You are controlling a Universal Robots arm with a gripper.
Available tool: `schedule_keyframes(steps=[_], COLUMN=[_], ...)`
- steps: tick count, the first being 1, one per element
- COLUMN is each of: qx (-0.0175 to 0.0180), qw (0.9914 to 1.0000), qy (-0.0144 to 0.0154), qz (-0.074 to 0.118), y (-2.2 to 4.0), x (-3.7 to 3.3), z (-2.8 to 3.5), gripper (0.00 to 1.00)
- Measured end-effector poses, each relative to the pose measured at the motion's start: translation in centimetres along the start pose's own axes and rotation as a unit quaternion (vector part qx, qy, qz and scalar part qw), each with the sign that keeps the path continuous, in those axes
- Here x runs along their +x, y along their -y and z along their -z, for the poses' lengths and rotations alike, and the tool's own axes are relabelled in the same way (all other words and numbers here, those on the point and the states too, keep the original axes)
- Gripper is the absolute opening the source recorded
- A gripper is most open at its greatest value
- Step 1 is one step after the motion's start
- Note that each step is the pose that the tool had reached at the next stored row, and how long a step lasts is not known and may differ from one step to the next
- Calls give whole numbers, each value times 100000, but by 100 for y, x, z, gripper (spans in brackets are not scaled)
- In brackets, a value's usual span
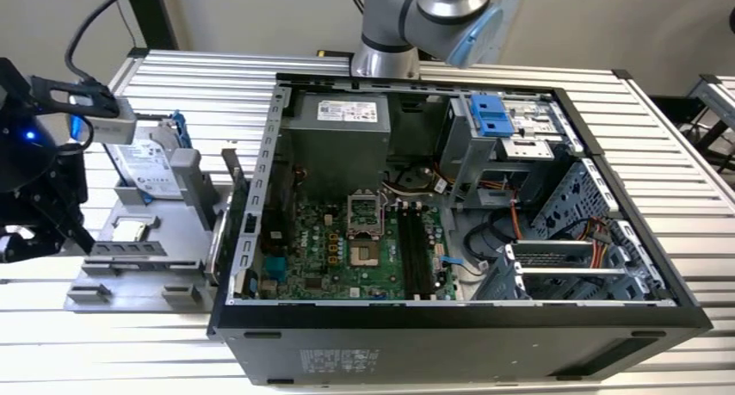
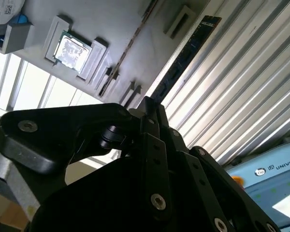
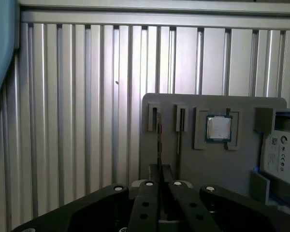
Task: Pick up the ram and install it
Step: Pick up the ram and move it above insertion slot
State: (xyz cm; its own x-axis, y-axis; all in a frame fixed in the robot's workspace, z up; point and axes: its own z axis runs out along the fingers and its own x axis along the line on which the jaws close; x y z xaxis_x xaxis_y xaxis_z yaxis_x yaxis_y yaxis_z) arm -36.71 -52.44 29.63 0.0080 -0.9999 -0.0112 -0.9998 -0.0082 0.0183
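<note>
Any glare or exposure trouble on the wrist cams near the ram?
Second wrist view: CPU chip glares white, table slats blown out, end effector nearly silhouetted, ram dark but readable. First wrist view: softer light, end effector in shadow.

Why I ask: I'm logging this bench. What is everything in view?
table: one, silver, slatted, under everything.
computer case: one, black, lying open on the table.
motherboard: one, green, inside the case.
holder: one, grey, on the table, at the exterior view's left of the case.
hard drive: one, silver in a blue bracket, standing in the holder.
CPU chip: one, silver, square, in a recess of the holder.
ram: two, dark sticks, one held at one end, over the holder's slots, the other standing in a pair of the slots.
arm: one, grey with blue caps, base behind the case.
gripper: one, black, shut on the ram.
</note>
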Motion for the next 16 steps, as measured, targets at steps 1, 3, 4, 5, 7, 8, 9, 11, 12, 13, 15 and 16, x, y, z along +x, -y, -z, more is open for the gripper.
schedule_keyframes(steps=[1, 3, 4, 5, 7, 8, 9, 11, 12, 13, 15, 16], qx=[17, 44, 56, 63, 89, 98, 108, 114, 117, 115, 119, 117], qw=[100000, 100000, 100000, 100000, 100000, 100000, 100000, 100000, 100000, 100000, 100000, 100000], qy=[-22, -67, -86, -105, -136, -153, -169, -199, -210, -223, -242, -253], qz=[-2, 0, -1, -3, -2, -2, -2, -3, -2, -3, -4, -4], y=[0, -1, -1, -2, -2, -3, -3, -4, -4, -4, -5, -6], x=[0, -1, -1, -2, -2, -3, -3, -4, -4, -4, -5, -5], z=[16, 52, 71, 89, 125, 144, 165, 205, 226, 247, 291, 313], gripper=[0, 0, 0, 0, 0, 0, 0, 0, 0, 0, 0, 0])
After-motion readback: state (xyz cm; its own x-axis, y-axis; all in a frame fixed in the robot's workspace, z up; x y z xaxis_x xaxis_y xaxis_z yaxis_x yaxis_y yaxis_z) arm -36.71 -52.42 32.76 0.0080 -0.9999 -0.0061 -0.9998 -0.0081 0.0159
